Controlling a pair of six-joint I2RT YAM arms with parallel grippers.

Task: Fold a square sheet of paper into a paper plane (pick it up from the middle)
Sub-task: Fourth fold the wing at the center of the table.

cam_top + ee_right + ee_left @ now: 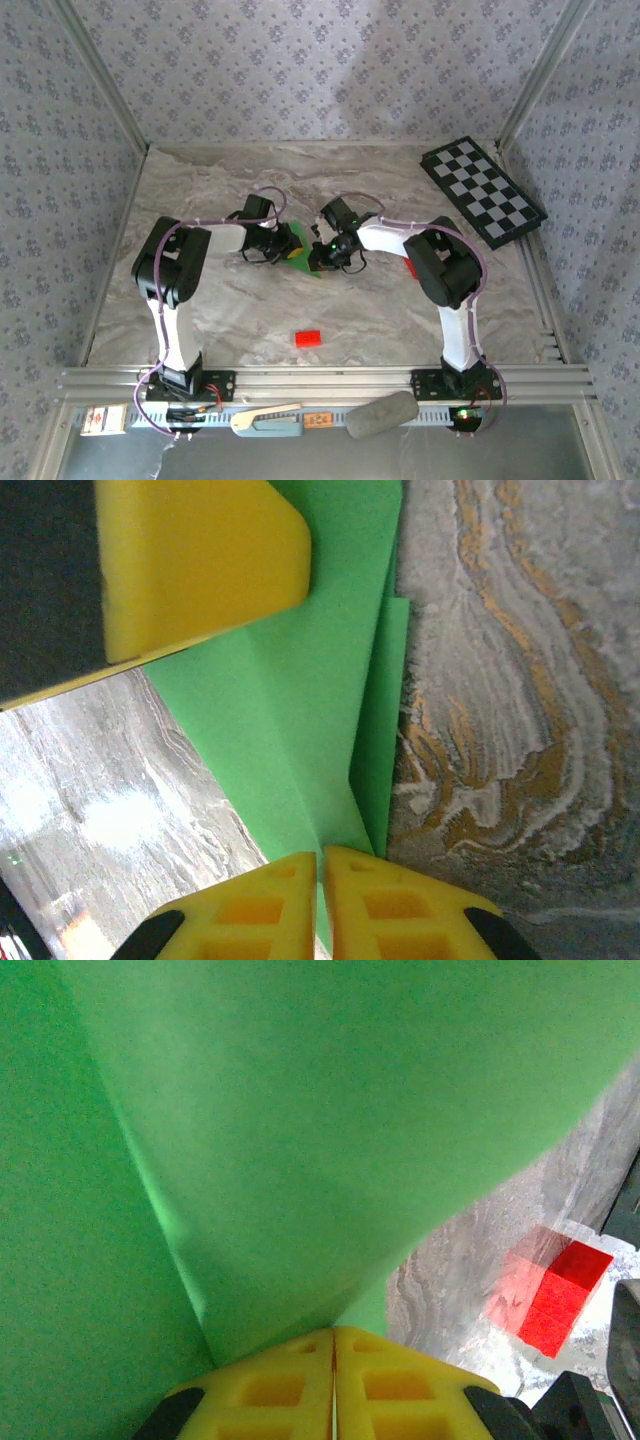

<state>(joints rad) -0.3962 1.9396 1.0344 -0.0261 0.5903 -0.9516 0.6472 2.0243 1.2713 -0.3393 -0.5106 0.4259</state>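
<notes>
The green sheet of paper (311, 263) is held up between both grippers at the middle of the table, folded into layers with a centre crease. My left gripper (288, 246) is shut on one side of it. In the left wrist view the paper (300, 1120) rises straight from the closed yellow fingertips (335, 1336). My right gripper (331, 254) is shut on the other side. Seen from the right wrist, a folded edge of the paper (300, 710) runs into the pinched fingertips (322, 858), and the left gripper's yellow finger (200, 560) sits at the top left.
A small red block (308, 337) lies on the marble table (230, 300) in front of the grippers, and appears as the red block (560, 1295) at the right of the left wrist view. A checkerboard (482, 190) lies at the back right. A red piece (411, 268) peeks out beside the right arm.
</notes>
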